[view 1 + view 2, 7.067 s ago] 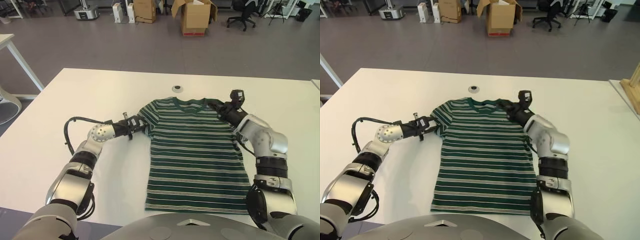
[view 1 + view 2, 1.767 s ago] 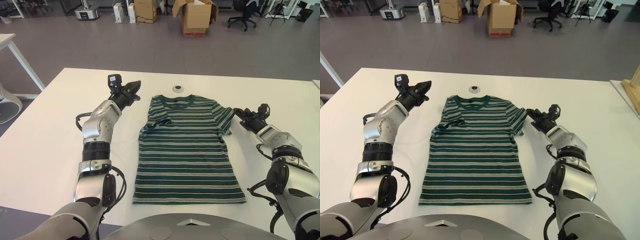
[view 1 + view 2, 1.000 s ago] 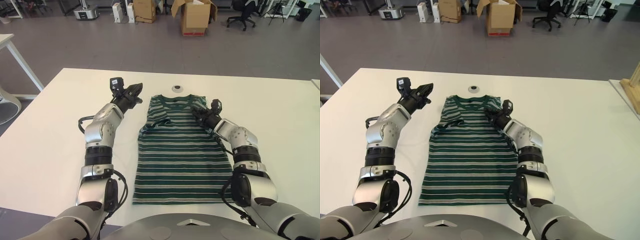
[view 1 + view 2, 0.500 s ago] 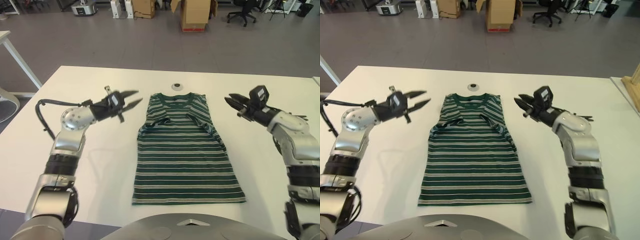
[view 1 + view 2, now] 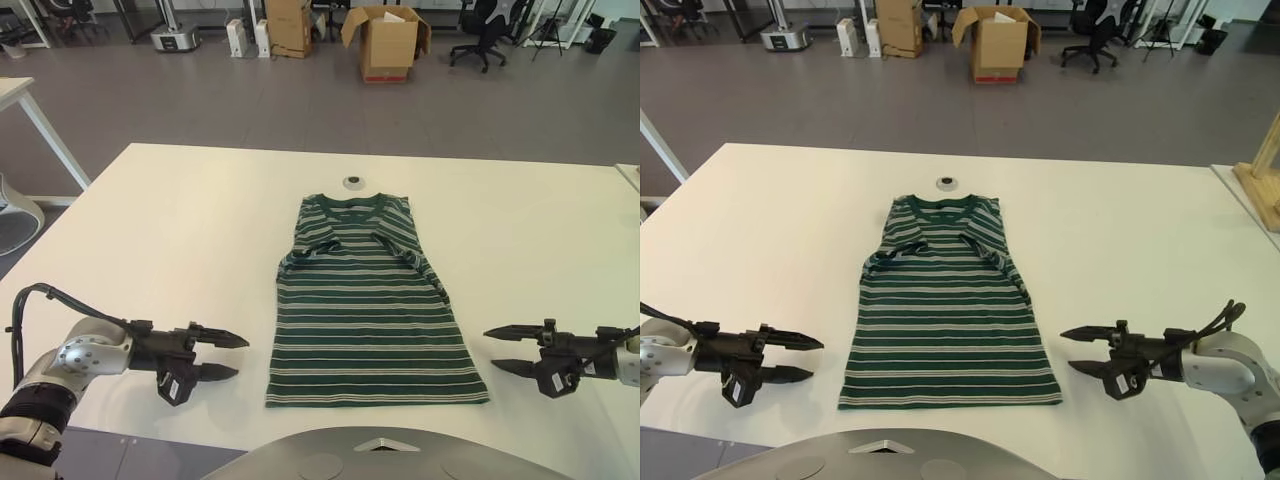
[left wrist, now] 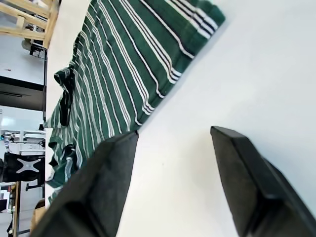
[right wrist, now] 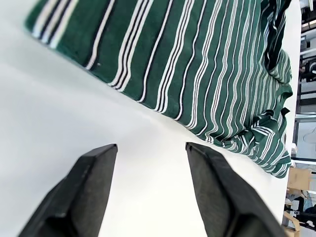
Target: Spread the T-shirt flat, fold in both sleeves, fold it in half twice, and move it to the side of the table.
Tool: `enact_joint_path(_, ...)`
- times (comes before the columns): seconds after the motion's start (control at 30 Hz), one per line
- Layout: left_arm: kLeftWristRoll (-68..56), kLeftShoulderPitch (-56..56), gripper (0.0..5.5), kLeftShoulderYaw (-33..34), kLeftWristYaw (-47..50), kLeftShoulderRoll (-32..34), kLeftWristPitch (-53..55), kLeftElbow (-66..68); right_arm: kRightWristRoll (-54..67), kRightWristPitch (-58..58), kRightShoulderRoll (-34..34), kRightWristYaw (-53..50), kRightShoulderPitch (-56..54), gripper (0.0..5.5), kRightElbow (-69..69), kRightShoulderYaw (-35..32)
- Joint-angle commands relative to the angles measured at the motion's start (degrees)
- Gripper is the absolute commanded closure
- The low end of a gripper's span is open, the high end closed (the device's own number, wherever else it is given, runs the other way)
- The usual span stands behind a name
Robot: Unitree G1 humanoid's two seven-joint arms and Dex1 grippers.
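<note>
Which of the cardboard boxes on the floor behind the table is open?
The box with a red band along its base, the one farther to the robot's right: its top flaps stand open. The other box shows no raised flaps.

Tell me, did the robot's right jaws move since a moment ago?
Yes. The right jaws came back toward the robot, from level with the shirt's collar to beside its bottom hem, low over the table, open.

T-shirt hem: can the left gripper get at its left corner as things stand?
Probably yes. The left gripper is open, low over the table just left of the T-shirt, apart from it, and nothing stands between them.
</note>
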Motion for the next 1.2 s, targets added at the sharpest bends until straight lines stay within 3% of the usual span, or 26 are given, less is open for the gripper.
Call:
enact_joint_path(0.03, 8.33, 1.14, 2.80, -1.16, 3.52, -2.71, -1.30, -2.68, -5.73, -4.89, 1.05, -3.97, -2.89, 2.90, 2.03, 3.70)
enact_joint_path(0.33, 18.75, -0.69, 2.80, -8.12, 10.23, -5.11, 1.53, -3.55, -12.29, -7.03, 3.69, -10.51, -6.58, 2.90, 1.20, 13.34)
enact_joint_path(0.6, 22.43, -2.34, 4.11, -12.77, 14.86, -6.22, 2.89, -0.86, -20.13, -13.27, 2.10, -12.20, -8.04, 2.87, 0.81, 19.53)
enact_joint_path(1.03, 16.99, -4.17, 5.45, -23.08, 12.13, -1.27, 8.22, -4.98, -18.90, -10.00, 2.82, -16.65, -7.26, 5.50, -0.81, 25.28)
enact_joint_path(1.1, 14.57, -3.62, 5.49, -25.57, 9.43, 1.22, 11.09, -6.30, -15.98, -8.26, 1.77, -16.56, -6.76, 5.50, -1.12, 26.59)
enact_joint_path(1.2, 5.30, -0.25, 5.49, -29.45, 2.88, 9.67, 17.19, -10.71, -0.34, 2.01, -3.38, -12.70, -2.69, 5.50, -7.11, 31.11)
